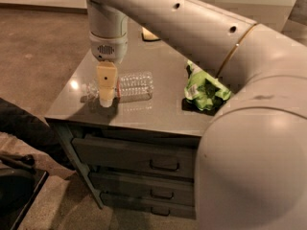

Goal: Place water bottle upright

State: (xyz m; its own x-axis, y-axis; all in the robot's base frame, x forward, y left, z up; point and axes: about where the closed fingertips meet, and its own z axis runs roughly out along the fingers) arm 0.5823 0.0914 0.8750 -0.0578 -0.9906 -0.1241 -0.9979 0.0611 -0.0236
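The water bottle [135, 86] lies on its side on the grey cabinet top [158, 61], near the front left, with its cap end pointing left. It is clear and ribbed. My gripper [106, 98] hangs straight down from the arm over the bottle's neck end. It hides the label and part of the neck, and its tip is still above the cabinet top at the bottle's near side. The large pale arm crosses the top and right of the view.
A crumpled green snack bag [206, 87] lies on the right of the cabinet top. A pale yellow object [149, 34] sits at the back edge, partly hidden by the arm. Drawers [144, 162] are below the top. A dark object [19, 123] lies on the floor at the left.
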